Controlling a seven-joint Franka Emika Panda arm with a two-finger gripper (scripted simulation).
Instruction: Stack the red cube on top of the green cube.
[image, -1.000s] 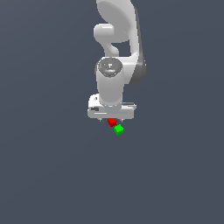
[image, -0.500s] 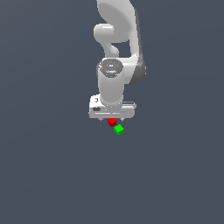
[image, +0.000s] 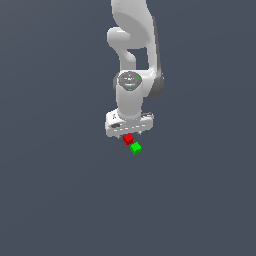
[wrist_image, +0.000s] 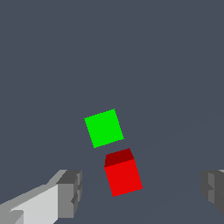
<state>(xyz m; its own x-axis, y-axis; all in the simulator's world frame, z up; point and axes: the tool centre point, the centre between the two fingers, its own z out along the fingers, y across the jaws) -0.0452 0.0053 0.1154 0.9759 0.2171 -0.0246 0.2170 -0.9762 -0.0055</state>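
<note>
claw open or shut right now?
Open. In the wrist view the claw has its fingers spread wide, with the red cube between them, untouched. The green cube sits just beyond.

no readable text, no labels, no numbers, no signs anywhere

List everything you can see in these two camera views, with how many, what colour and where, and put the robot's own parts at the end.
red cube: one, bright red, on the grey surface between the two fingers, not gripped
green cube: one, bright green, on the surface close beside the red cube, apart from it
surface: one, plain dark grey, under everything
gripper: one, white with grey fingers, open, above the red cube
arm: one, white, above the gripper
</note>
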